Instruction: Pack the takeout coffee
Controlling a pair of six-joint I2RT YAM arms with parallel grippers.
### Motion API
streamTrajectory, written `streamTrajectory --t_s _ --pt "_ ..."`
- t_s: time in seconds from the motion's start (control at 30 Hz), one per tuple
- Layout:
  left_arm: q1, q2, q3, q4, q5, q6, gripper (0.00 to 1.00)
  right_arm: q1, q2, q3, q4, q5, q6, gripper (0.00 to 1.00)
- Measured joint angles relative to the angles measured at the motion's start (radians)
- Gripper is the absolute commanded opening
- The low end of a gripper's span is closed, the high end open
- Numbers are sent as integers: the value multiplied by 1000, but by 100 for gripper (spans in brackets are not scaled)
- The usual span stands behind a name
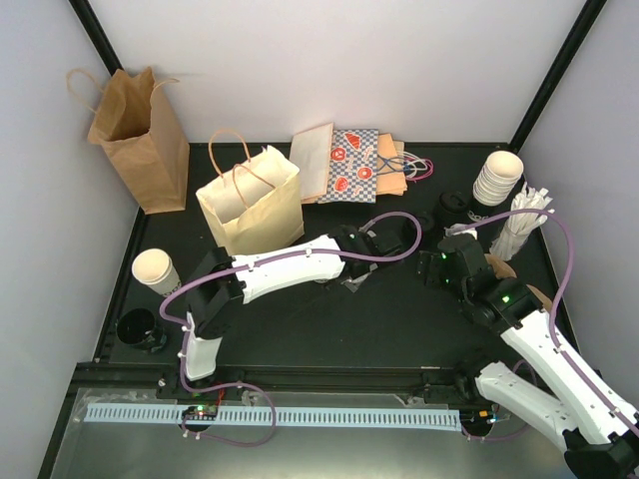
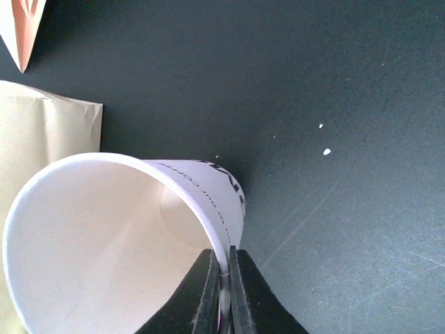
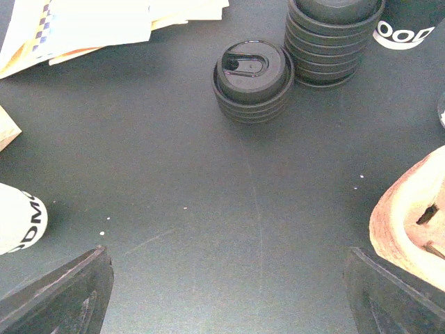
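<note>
Pinching one wall of a white paper cup point(image 2: 125, 236) just under its rolled rim, the left gripper point(image 2: 224, 270) is clamped hard, one finger inside the mouth and one outside, with only the thin paper between them. In the left wrist view the cup is tipped far over. Its open mouth faces the camera at lower left and its long axis runs up and right toward the base, so it is nearer lying than standing. Whether its side touches the dark table point(image 2: 348, 104) I cannot tell. The cream paper bag point(image 2: 42, 146) fills the left edge of that view, just beside the cup's rim. From above it stands upright and open-mouthed at upper left of centre, with the left arm's tip just right of it and a little lower in the frame. The bag therefore lies left of the held cup, and the left arm is clearly the nearer one. My judgement is that the cup must be righted before it goes in. The right gripper point(image 3: 226, 292) is spread wide and empty, its fingers at the bottom corners of its own view, facing the black lids point(image 3: 252, 80) stacked at top centre. A second cup point(image 1: 155, 271) stands at the table's left edge.
</note>
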State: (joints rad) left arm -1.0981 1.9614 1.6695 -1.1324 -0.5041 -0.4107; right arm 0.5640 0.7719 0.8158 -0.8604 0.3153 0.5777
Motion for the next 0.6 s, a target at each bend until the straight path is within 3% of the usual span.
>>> streamTrajectory --t_s 0.27,0.5,0.6 --pt "4 3 29 2 14 6 22 0 -1 0 2 -1 -2 93" --pt "11 3 35 0 45 11 47 0 -1 0 2 -1 -15 93" --pt "12 2 56 -10 79 16 53 0 4 1 2 -1 -26 94"
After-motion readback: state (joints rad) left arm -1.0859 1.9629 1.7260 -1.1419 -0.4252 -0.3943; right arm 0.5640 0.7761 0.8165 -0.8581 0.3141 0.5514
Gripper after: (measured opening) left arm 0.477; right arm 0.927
